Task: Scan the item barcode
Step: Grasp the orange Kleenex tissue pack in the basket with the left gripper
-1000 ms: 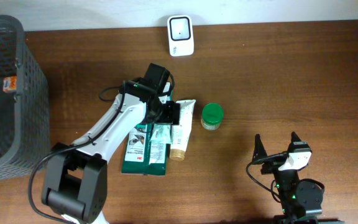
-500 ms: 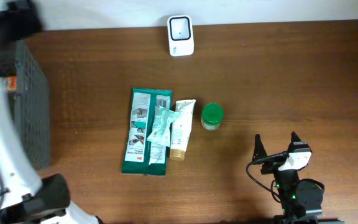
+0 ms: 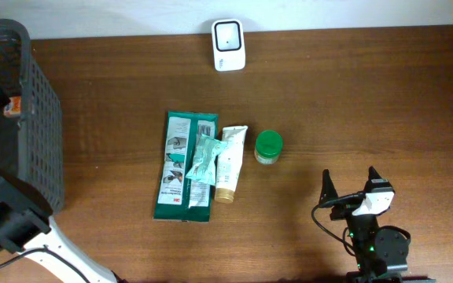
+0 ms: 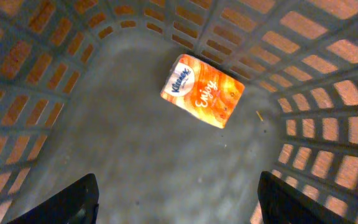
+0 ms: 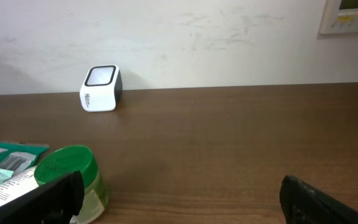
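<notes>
The white barcode scanner (image 3: 229, 45) stands at the table's far edge, and it also shows at the left in the right wrist view as the scanner (image 5: 101, 87). An orange tissue pack (image 4: 202, 90) lies on the floor of the grey basket (image 4: 55, 74). My left gripper (image 4: 182, 205) hangs open above that floor with nothing between its fingers. A green packet (image 3: 181, 169), a white tube (image 3: 229, 163) and a green-lidded jar (image 3: 268, 147) lie mid-table. My right gripper (image 3: 352, 191) stands open near the front edge, right of the jar (image 5: 67, 171).
The tall grey mesh basket (image 3: 42, 118) fills the table's left end, with the orange pack (image 3: 12, 106) showing inside it. The left arm (image 3: 6, 212) reaches up along the left edge. A small teal sachet (image 3: 203, 157) lies on the green packet.
The left arm has swung from over the items in the middle of the table to the basket at the far left. The items and the right arm have not moved.
</notes>
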